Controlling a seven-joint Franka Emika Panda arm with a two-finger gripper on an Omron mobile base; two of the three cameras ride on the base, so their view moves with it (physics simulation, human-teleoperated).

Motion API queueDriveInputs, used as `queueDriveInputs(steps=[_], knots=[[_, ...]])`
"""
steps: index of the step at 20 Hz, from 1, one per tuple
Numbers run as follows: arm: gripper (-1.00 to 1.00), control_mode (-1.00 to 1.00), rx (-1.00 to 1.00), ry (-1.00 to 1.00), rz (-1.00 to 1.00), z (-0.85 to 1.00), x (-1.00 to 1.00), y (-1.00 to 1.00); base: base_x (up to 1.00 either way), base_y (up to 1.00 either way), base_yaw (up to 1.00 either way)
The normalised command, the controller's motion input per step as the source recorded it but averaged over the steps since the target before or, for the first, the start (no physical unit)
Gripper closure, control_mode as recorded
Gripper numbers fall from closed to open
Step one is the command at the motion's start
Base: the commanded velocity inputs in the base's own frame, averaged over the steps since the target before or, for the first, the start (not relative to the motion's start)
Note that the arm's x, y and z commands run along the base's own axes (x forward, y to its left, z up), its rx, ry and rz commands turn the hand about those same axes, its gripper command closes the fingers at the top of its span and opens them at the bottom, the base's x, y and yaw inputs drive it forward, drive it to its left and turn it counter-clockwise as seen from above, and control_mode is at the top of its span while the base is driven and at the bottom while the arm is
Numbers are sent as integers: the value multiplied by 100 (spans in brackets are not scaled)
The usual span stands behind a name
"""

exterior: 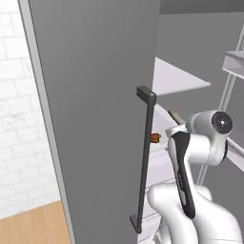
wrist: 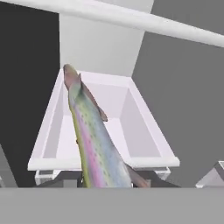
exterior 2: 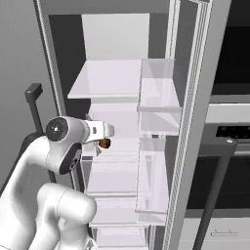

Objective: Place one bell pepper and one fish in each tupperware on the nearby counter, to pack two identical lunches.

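Hand view: a speckled, rainbow-tinted fish point(wrist: 94, 144) rises from between the fingertips at the bottom edge, so the gripper point(wrist: 105, 183) appears clamped on its body toward the head end. The tail points up over a pale bin point(wrist: 144, 131) inside the open fridge point(exterior 2: 122, 97). Right base view: a bell pepper point(exterior 2: 104, 143) sits on a shelf just beside the wrist.
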Motion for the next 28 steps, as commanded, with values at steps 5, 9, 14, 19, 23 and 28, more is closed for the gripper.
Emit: queueDriveInputs(steps=[5, 9, 14, 19, 23, 28], knots=[[100, -100, 0, 0, 0, 100, -83, 5, 0, 0, 0], [100, -100, 4, 6, -1, 65, -86, 37, 0, 0, 0], [100, -100, 6, -9, 1, 7, -80, 45, 0, 0, 0], [100, 100, 2, -9, 1, 0, -55, 10, -40, 0, 0], [100, 100, 0, 0, 0, 0, 0, 0, -100, -35, 0], [100, 100, 0, 0, 0, 0, 0, 0, -88, -98, -2]])
